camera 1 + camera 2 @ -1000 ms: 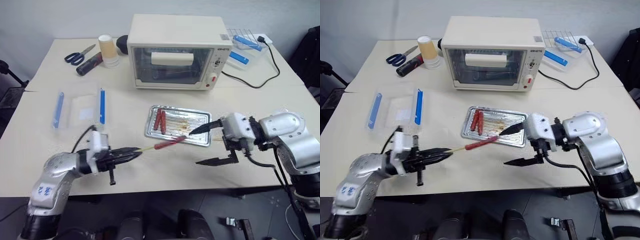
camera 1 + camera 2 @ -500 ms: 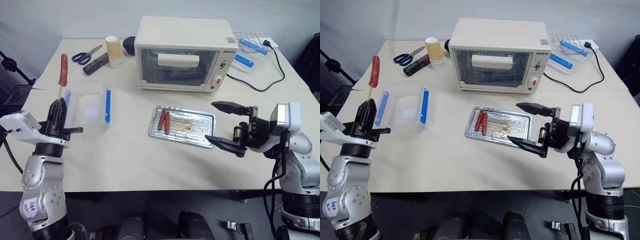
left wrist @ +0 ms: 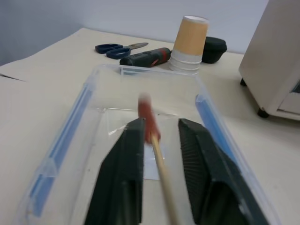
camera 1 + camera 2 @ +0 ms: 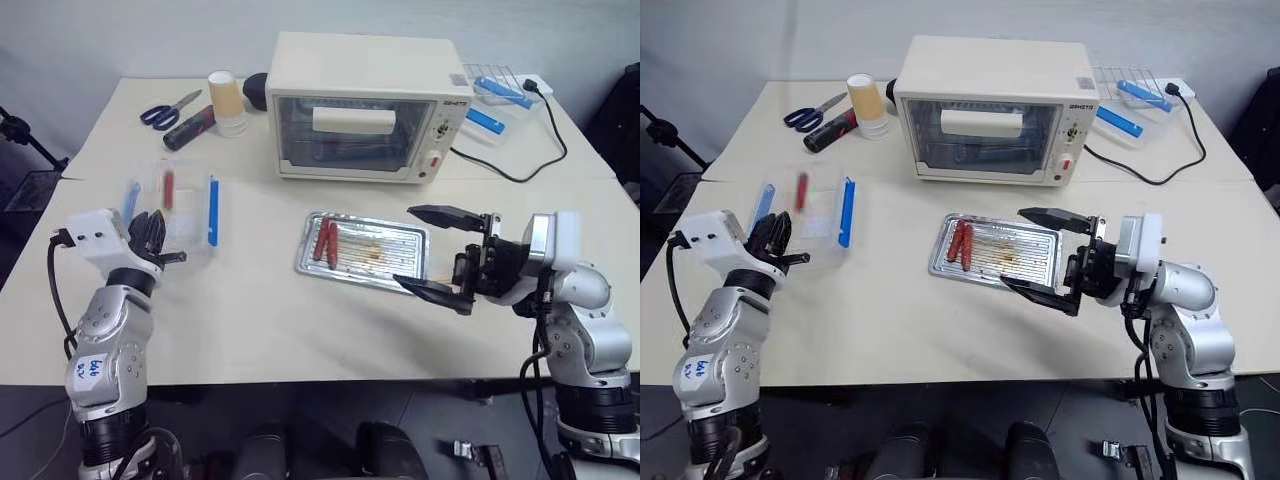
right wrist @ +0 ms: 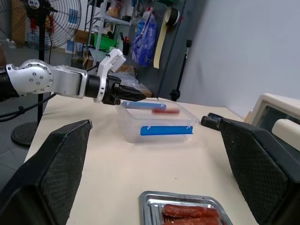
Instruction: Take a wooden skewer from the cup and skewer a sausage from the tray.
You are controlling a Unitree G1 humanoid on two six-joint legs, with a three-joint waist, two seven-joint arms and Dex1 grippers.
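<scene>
Left hand [image 3: 157, 154], fingers parted, lets the skewered sausage [image 3: 147, 117] into the clear box [image 3: 61, 140] beside paper cups [image 3: 190, 44].

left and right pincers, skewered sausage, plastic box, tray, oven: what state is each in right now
left pincer: fingers parted, skewer lying loose between them
right pincer: wide open, empty
skewered sausage: in the plastic box
plastic box: lid off
tray: two sausages at one end
oven: door shut
</scene>
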